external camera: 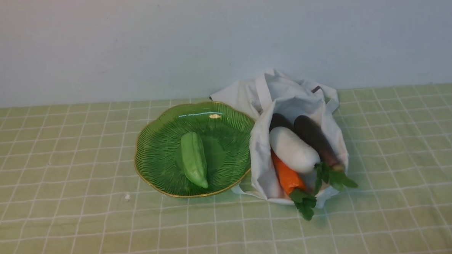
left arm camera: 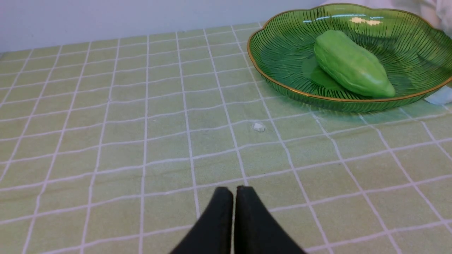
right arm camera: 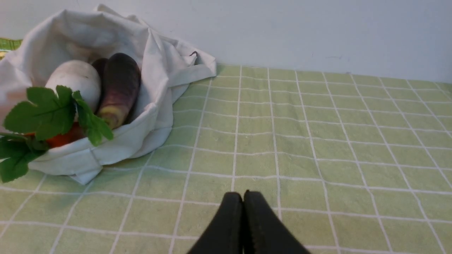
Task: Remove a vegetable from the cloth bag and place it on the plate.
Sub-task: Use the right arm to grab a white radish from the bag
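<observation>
**Radish in bag: snag, slip and crowding hazards**

Item: radish point(external camera: 292, 149). It lies in the open mouth of the cloth bag point(external camera: 264, 167) with its leafy end toward the robot. It rests partly on the carrot point(external camera: 287, 176) and sits close beside a dark purple root point(external camera: 316, 136).

Jaws: the left jaws and the right jaws are each pressed together and hold nothing. Each pair sits low over bare desk point(external camera: 81, 225), well apart from the bag.

Hazards (judged):
- The skin is smooth and the body plump, so a pinch near either end may let it squirt out. Mid-body looks safer.
- The soft bag wall stands close on the plate side. Jaws closing there could trap fabric, and the whole bag would then drag along.
- The radish leaves point(external camera: 333, 177) overlap the purple root's end. Lifting could pull that root, or the carrot beneath, out with it.
- The bag seems to touch the rim of the plate point(external camera: 156, 156), though the contact is not clear from the front. A tugged bag could nudge the plate.

Surroundings:
- The gourd point(external camera: 194, 159) already lies across the middle of the plate, so a radish set down carelessly may knock it or roll off the rim.
- A small white scrap point(external camera: 127, 197) lies on the desk near the plate, out of the way.
</observation>
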